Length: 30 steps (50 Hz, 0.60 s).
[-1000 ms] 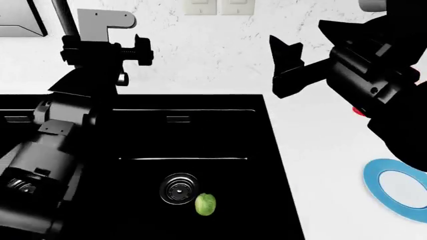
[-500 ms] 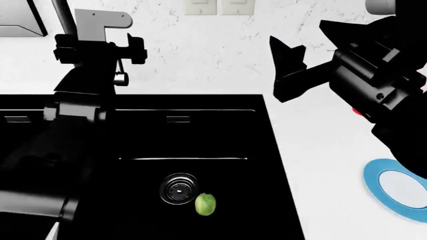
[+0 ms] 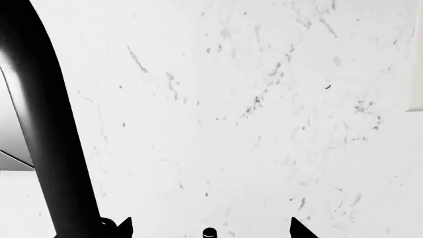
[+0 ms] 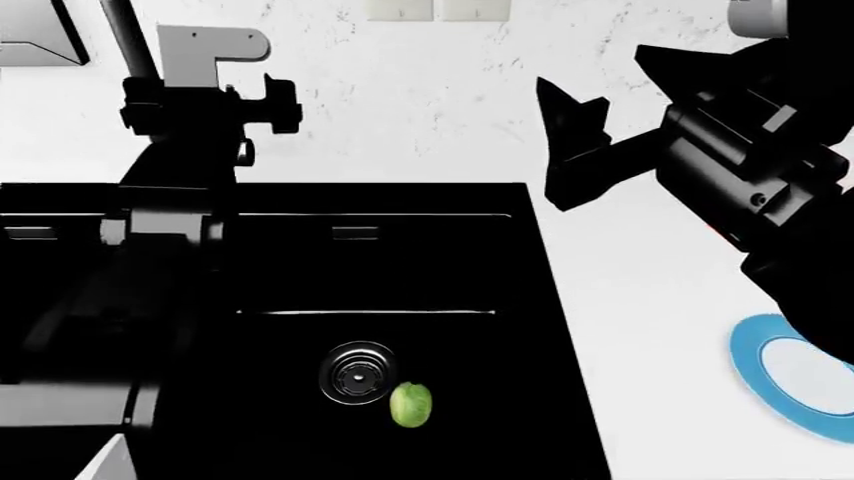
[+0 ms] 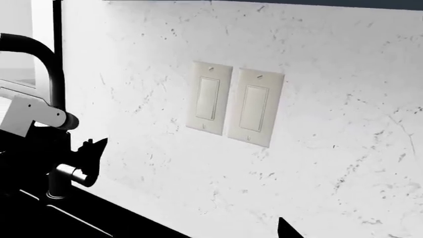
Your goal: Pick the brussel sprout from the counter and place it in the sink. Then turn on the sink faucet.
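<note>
The brussel sprout (image 4: 410,405), a small pale green ball, lies in the black sink (image 4: 400,260) just right of the round metal drain (image 4: 358,373). The sink faucet pipe (image 4: 127,35) rises at the back left and also shows in the left wrist view (image 3: 46,124) and the right wrist view (image 5: 46,59). Its small chrome lever (image 4: 240,152) sits just below my left gripper. My left gripper (image 4: 203,100) is open and empty right beside the pipe, its fingertips (image 3: 297,228) facing the wall. My right gripper (image 4: 603,75) is open and empty, raised over the white counter (image 4: 641,300).
A blue-rimmed plate (image 4: 801,375) lies on the counter at the right, partly behind my right arm. Two wall switches (image 5: 238,104) are on the speckled backsplash behind the sink. The sink's divider ridge (image 4: 367,315) crosses the basin.
My left arm's elbow has dropped, and its gripper has shifted slightly left and back beside the faucet. The sprout and the right arm have stayed put. The view has tilted down slightly.
</note>
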Available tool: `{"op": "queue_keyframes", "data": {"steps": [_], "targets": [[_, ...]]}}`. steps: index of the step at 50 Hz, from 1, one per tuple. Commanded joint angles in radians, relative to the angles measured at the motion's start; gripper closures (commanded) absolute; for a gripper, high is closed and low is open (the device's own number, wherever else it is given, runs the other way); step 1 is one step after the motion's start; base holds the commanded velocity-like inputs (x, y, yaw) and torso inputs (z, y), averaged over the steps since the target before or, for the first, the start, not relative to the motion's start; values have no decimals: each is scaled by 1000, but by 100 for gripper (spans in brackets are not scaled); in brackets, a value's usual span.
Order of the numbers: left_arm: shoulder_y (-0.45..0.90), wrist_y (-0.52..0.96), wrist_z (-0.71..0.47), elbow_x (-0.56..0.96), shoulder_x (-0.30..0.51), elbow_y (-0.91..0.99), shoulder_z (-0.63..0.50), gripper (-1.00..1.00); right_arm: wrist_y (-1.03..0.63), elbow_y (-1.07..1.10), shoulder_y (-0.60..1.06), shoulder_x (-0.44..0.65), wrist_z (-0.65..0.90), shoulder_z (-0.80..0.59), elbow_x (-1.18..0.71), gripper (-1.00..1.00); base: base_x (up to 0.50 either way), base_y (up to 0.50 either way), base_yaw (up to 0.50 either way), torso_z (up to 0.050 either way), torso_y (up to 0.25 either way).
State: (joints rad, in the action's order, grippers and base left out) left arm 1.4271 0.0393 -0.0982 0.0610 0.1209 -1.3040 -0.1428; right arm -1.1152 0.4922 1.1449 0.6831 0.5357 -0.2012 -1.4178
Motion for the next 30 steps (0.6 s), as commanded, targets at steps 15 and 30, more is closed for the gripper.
{"op": "queue_keyframes", "data": {"steps": [15, 30], "targets": [[-11, -1, -5, -54, -9, -5, 78, -100, 19, 1, -13, 4, -15, -8, 9, -100, 0, 0, 0, 0, -117], [25, -9, -4, -63, -5, -5, 68, -100, 25, -1, -15, 8, -19, -12, 11, -100, 0, 0, 0, 0, 0]]}}
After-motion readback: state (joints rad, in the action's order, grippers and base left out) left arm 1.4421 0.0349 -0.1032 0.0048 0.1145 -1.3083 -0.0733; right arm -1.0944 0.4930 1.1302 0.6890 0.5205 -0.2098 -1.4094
